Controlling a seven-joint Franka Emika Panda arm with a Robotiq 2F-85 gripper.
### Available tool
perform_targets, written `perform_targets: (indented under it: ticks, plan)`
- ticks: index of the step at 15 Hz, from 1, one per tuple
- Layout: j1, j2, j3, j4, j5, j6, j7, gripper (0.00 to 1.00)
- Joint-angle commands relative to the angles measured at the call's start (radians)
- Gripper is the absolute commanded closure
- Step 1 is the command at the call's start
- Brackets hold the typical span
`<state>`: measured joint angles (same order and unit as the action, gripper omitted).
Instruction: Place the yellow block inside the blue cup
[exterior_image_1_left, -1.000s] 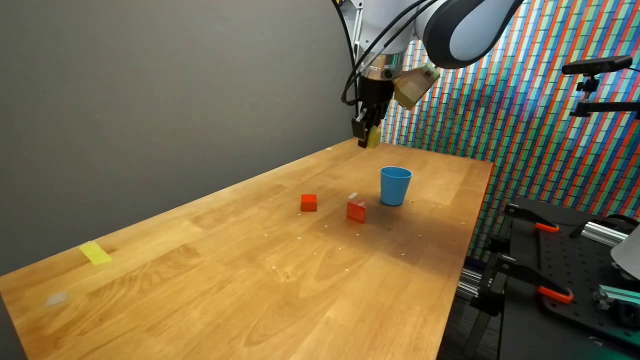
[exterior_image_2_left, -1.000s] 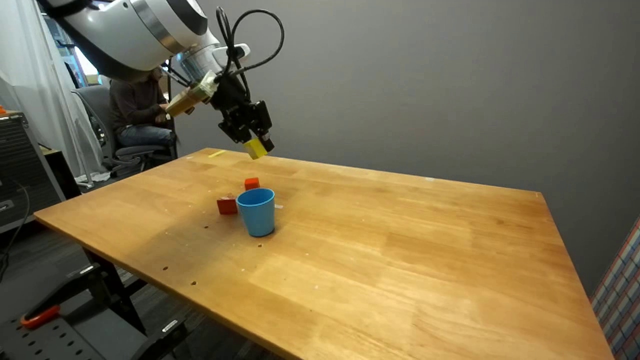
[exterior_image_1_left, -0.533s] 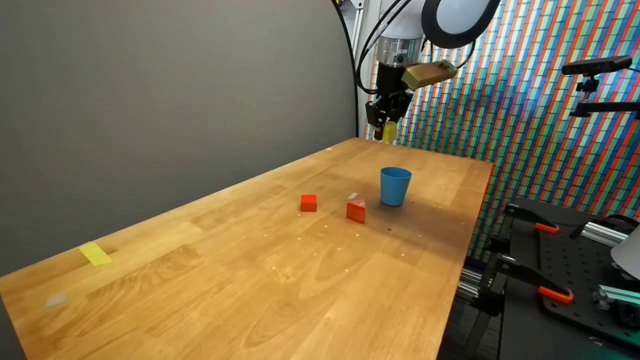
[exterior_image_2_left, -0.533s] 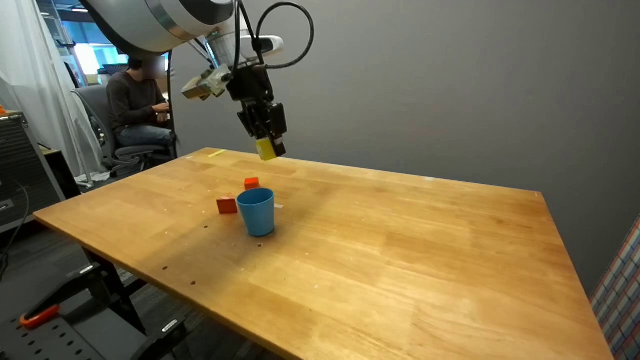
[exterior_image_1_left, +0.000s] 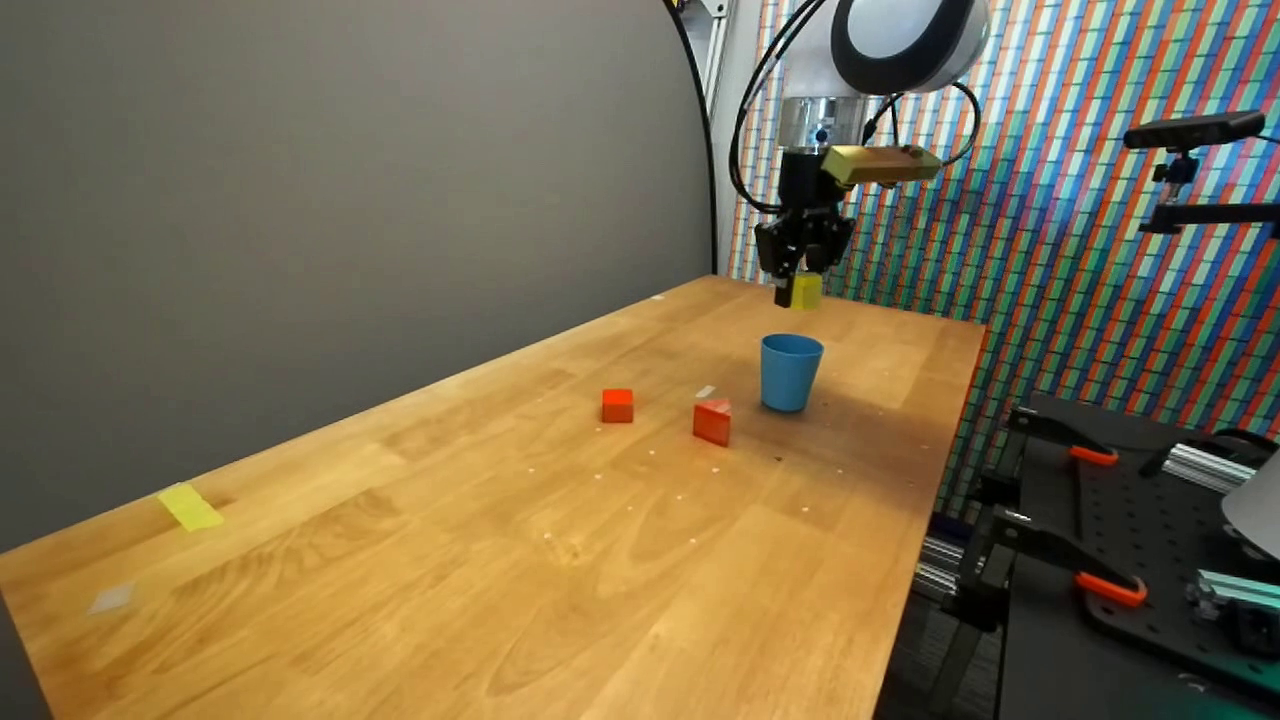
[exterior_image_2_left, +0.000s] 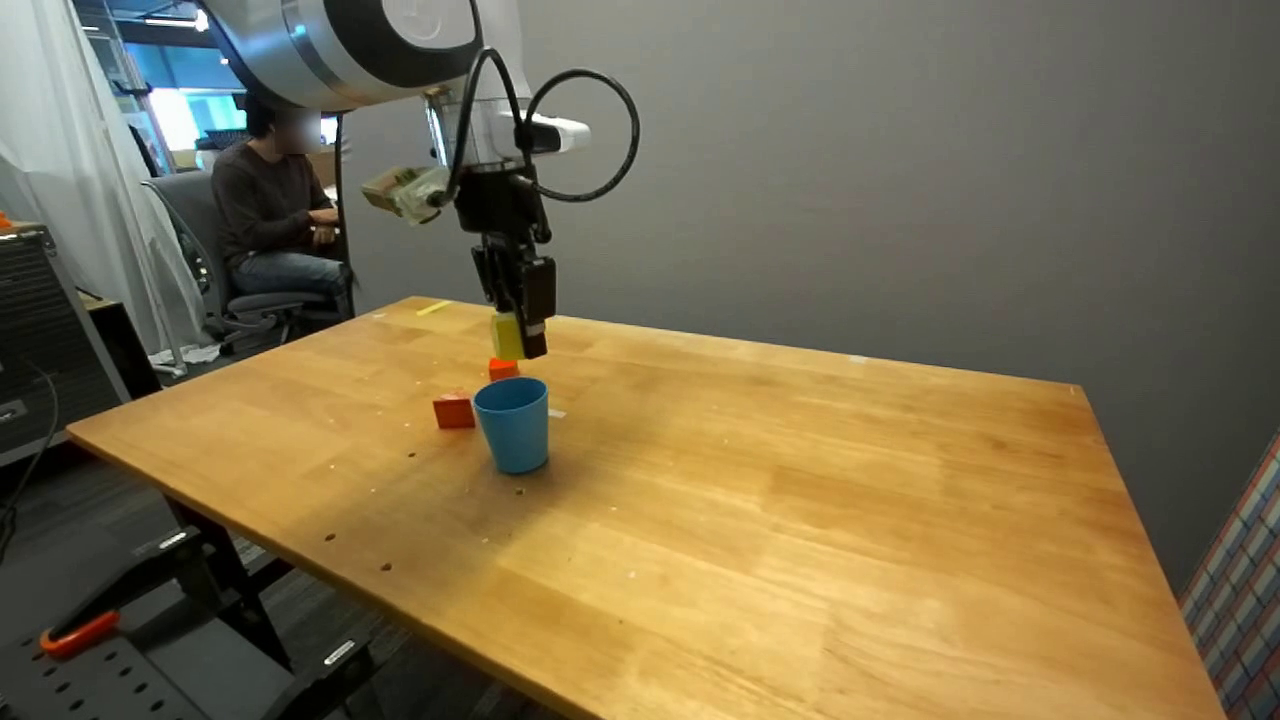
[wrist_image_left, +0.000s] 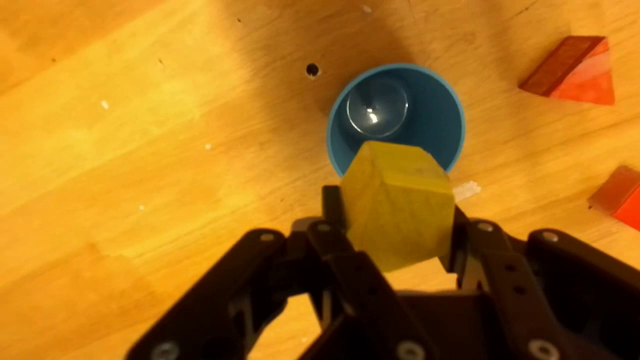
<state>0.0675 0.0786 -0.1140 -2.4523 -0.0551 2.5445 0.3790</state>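
Observation:
The yellow block is clamped between both fingers of my gripper in the wrist view. In both exterior views the block hangs in the air above the level of the cup's rim. My gripper points down. The blue cup stands upright on the table. In the wrist view the block covers the lower edge of the cup's opening. The visible cup bottom shows nothing in it.
Two red blocks lie on the wooden table near the cup: a wedge-like one close by and a smaller one farther off. A flat yellow tape patch is at the table's wall edge.
My gripper, holding the yellow block, has swung to a more vertical pose and moved over toward the cup, lowering in the last half second. The cup and red blocks have not moved.

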Motion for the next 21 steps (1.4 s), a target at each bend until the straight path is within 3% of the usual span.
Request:
perform_targets:
  ticks: [1, 6, 11, 12, 14, 17, 21]
  plan:
    - [-0.034, -0.002, 0.033, -0.033, 0.043, 0.003, -0.031, 0.78]
    - [-0.024, 0.013, 0.066, -0.065, 0.054, 0.034, -0.044, 0.78]
    - [-0.011, 0.035, 0.082, -0.069, -0.026, 0.114, -0.024, 0.79]
    - [-0.011, 0.036, 0.083, -0.071, -0.026, 0.128, -0.028, 0.31]
    - [-0.010, 0.037, 0.072, -0.072, -0.069, 0.150, -0.008, 0.24]
    - [-0.016, 0.022, 0.064, -0.074, -0.092, 0.158, -0.014, 0.00]
    - [-0.023, -0.031, 0.070, -0.089, -0.083, 0.120, -0.060, 0.00]
